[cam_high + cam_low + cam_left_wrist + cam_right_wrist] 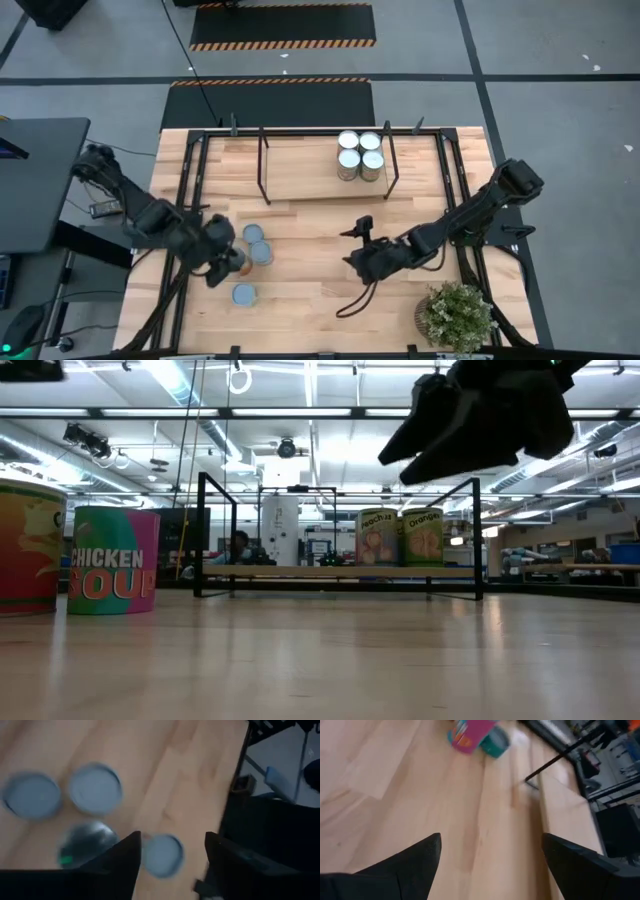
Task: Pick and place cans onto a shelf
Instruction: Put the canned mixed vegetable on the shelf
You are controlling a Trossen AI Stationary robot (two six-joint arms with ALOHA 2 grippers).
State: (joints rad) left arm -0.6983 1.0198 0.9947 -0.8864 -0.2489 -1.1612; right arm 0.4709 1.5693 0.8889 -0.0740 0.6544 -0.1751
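Observation:
The shelf [320, 170] stands at the table's far side. Four cans [359, 152] stand on its right part, and two of them show in the low view [400, 537]. Several more cans [256, 243] stand on the tabletop at the left, one [244, 294] nearer the front edge. My left gripper [225, 268] hovers open over this group. In the left wrist view [172, 865] a pale-topped can [162, 855] shows below, between the fingers. My right gripper [352, 245] is open and empty above the table's middle; it also shows in the low view [480, 420] and the right wrist view [490, 865].
A green potted plant [457, 315] stands at the near right corner. A black rod frame [190, 180] runs along the table's left, far and right sides. Bare wood [310, 280] lies between the two grippers. A "Chicken Soup" can [115, 560] stands close in the low view.

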